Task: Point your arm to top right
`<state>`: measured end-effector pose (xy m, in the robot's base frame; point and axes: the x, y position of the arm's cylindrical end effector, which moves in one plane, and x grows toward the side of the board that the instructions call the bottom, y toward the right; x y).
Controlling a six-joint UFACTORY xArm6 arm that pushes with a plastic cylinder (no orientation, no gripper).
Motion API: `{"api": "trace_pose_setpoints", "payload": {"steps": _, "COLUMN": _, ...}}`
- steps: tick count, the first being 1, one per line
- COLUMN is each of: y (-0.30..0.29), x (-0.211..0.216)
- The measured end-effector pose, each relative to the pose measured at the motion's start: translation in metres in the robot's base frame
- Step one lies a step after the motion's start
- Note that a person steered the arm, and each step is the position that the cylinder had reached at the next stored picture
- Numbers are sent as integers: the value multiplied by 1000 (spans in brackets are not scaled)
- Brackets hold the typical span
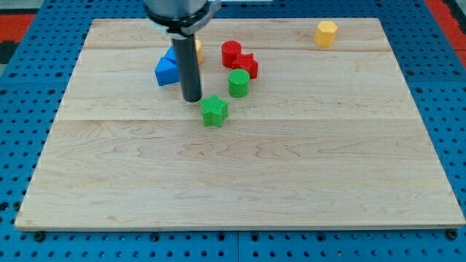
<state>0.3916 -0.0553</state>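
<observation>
My tip (192,99) rests on the bench (240,182), just left of the green star (214,110). It touches no block. The yellow block (326,33) sits far to the star's upper right.

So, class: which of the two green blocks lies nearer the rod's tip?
The green star, just right of my tip; the green cylinder sits farther up-right.

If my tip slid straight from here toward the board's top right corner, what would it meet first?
Probably the green cylinder: it sits just up and to the view's right of my tip. Past it lie the red blocks, and the yellow block near that corner. Depth is uncertain, so it might pass narrowly.
</observation>
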Motion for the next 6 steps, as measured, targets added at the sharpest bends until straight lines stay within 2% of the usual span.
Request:
{"api": "trace_pose_setpoints", "payload": {"steps": 2, "y": 43, "x": -1}}
{"api": "trace_pose_setpoints", "payload": {"steps": 4, "y": 78, "x": 20}}
{"api": "trace_pose_setpoints", "payload": {"steps": 5, "y": 163, "x": 39}}
{"api": "trace_pose_setpoints", "payload": {"steps": 6, "y": 263, "x": -30}}
